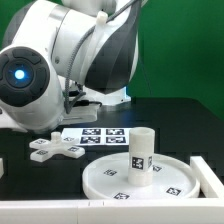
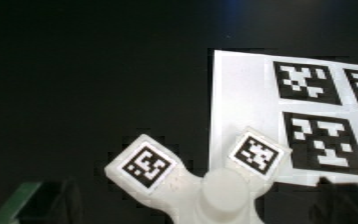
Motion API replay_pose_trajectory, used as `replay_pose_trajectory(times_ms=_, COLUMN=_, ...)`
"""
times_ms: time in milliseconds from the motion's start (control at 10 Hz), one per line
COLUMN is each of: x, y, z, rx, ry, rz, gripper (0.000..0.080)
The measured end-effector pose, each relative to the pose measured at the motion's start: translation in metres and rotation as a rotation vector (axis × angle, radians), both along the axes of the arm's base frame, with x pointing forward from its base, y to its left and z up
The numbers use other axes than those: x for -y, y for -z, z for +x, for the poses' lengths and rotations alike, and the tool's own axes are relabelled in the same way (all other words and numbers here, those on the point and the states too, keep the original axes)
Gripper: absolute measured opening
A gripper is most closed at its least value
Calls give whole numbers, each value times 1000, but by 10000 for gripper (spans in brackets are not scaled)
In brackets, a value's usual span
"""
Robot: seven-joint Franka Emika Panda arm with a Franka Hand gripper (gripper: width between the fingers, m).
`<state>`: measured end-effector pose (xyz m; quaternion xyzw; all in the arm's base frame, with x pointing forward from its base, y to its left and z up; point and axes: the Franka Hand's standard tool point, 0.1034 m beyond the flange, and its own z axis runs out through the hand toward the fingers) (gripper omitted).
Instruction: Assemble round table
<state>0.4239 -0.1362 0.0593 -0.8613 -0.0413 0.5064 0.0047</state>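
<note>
On the tabletop [image 1: 190, 122], the foot [image 1: 55, 150] is laid beside the marker board [image 1: 100, 135]; the hand [image 2: 190, 195] is held wide open, nothing gripped.

Smooth white plastic with a soft sheen on the round disc [image 1: 105, 181], the short cylinder leg [image 1: 142, 140] and the cross-shaped foot [image 1: 55, 150], each tagged with matt black-and-white printed squares (paper or sticker, hard to tell). Flat matt white for the marker board [image 1: 95, 134]; dull, dark, faintly reflective table [image 1: 185, 115]. Glossy moulded white shell on the arm [image 1: 95, 50], bright highlights along its curves.
</note>
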Motion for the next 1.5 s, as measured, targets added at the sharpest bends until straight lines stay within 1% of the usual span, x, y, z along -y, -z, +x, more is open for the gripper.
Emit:
replay_pose_trajectory(times_ms=100, x=-2, y=1, z=-3, rx=-5, ry=23, rz=-47, gripper=649)
replay_pose_trajectory(times_ms=200, x=-1, y=2, z=-3, rx=-4, ry=52, rz=-83, gripper=649)
replay_pose_trajectory(times_ms=300, x=4, y=3, z=-4, rx=-4, ry=88, rz=-130, gripper=649)
replay_pose_trajectory(times_ms=400, x=4, y=-2, z=0, rx=-5, ry=102, rz=-147, gripper=649)
replay_pose_trajectory(times_ms=700, x=5, y=-2, z=0, rx=-3, ry=100, rz=-148, gripper=649)
replay_pose_trajectory(times_ms=900, x=3, y=4, z=-2, rx=3, ry=93, rz=-144, gripper=649)
replay_pose_trajectory(times_ms=1100, x=-2, y=15, z=-4, rx=17, ry=85, rz=-148, gripper=649)
replay_pose_trajectory(times_ms=1200, x=-1, y=20, z=-8, rx=15, ry=87, rz=-152, gripper=649)
replay_pose_trajectory(times_ms=1300, x=2, y=19, z=-8, rx=17, ry=99, rz=-168, gripper=649)
replay_pose_trajectory(times_ms=1500, x=3, y=19, z=-8, rx=16, ry=99, rz=-169, gripper=649)
